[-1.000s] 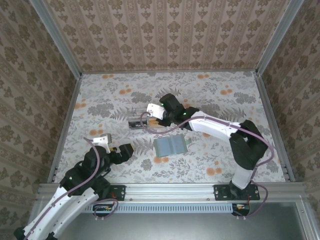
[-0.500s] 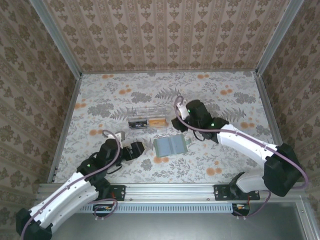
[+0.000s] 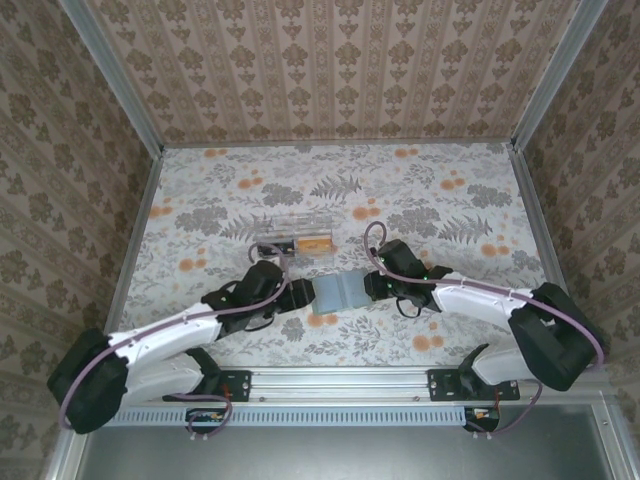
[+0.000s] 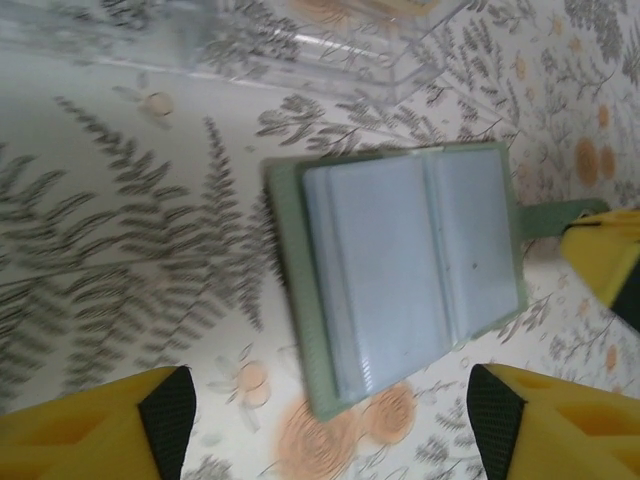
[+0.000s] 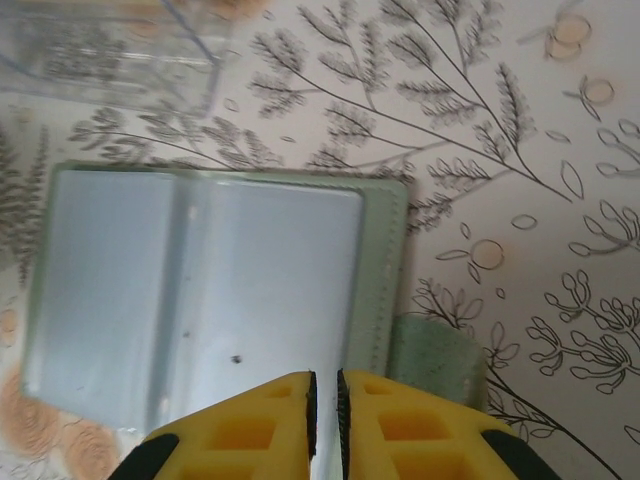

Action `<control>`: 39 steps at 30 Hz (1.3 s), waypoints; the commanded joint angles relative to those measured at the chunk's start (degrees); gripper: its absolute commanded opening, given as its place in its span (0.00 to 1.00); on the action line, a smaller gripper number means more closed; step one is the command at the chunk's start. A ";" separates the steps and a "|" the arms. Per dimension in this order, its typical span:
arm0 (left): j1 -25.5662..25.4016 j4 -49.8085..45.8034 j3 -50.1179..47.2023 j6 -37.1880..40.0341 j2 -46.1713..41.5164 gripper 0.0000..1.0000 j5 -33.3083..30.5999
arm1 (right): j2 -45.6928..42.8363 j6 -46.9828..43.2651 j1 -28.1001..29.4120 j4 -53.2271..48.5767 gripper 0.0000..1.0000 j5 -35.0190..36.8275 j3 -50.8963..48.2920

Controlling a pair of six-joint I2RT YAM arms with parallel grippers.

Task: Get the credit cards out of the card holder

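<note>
Two claws of mine flank the holder [image 3: 338, 293], which lies opened flat on the table [image 3: 450, 200], inner side up, its two panels side by side with the fold between them. It sits toward the near edge, just on the near side of the clear box [image 3: 295, 238], close to it but apart.

My left claw [image 4: 330, 415] is spread wide. From its wrist I see both yellow fingers [image 4: 95, 420] at the bottom corners, well apart, with the holder's near end and some tabletop between them; it pinches nothing. From above, this claw sits at the holder's left edge; whether it touches I cannot tell.

My right claw [image 5: 325, 400] is at the opposite edge. Its fingers are pressed nearly together, with only a thin dark slit between them. Their tips cover the border strip of the panel on that side. Whether the slit grips the holder's rim I cannot tell. A small green tab [image 5: 437, 362] sticks out from that edge, beside and partly behind one finger.

Both panels show pale, glossy pockets framed by a grey-green border. Whether cards sit in them I cannot make out.
</note>
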 commanded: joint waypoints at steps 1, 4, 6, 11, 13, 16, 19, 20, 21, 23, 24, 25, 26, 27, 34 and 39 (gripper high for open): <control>-0.81 4.01 3.79 0.19 4.37 0.71 0.48 | 2.74 2.95 0.14 2.84 0.18 2.75 -0.92; -1.04 4.76 5.49 0.28 8.15 0.69 0.84 | 3.99 3.75 1.18 4.17 0.19 2.72 -1.43; -1.18 5.53 6.21 0.28 10.27 0.66 1.29 | 4.88 4.47 1.78 4.56 0.19 2.98 -1.63; -1.30 6.58 7.48 0.55 14.64 0.65 2.40 | 6.40 7.00 3.51 5.81 0.18 2.65 -2.55; -1.30 7.26 7.59 0.45 16.05 0.64 2.87 | 6.53 7.69 4.17 6.19 0.18 2.70 -2.86; -1.30 8.19 7.85 0.46 17.74 0.64 3.71 | 6.52 8.05 4.66 6.28 0.18 2.86 -3.10; -1.30 8.81 8.10 0.68 18.50 0.64 4.10 | 6.60 8.03 4.80 5.94 0.18 2.94 -3.04; -1.30 8.83 8.14 0.72 18.61 0.64 4.24 | 6.60 8.03 4.84 5.88 0.18 2.94 -2.97; -1.40 8.83 8.12 0.72 18.77 0.64 4.20 | 6.58 8.04 4.84 5.86 0.18 2.94 -2.95; -1.43 8.92 8.16 0.77 19.00 0.64 4.29 | 6.47 8.02 4.83 5.84 0.18 3.00 -2.95; -1.39 8.96 8.15 0.79 19.12 0.64 4.29 | 6.43 8.07 4.79 5.83 0.18 2.98 -2.94; -1.40 9.09 8.17 0.83 19.29 0.64 4.38 | 6.47 8.05 4.83 5.84 0.18 3.06 -2.93; -1.40 9.29 8.12 0.93 19.60 0.64 4.53 | 6.56 7.96 4.83 5.77 0.18 3.15 -2.86; -1.43 9.50 8.12 0.94 19.86 0.64 4.72 | 6.68 7.88 4.84 5.68 0.18 3.35 -2.86; -1.94 7.12 8.67 1.66 18.01 0.63 3.25 | 7.45 8.04 4.82 5.66 0.19 3.38 -2.86; -2.75 3.91 9.70 3.00 15.47 0.63 1.22 | 7.54 8.02 4.89 5.59 0.19 3.36 -2.73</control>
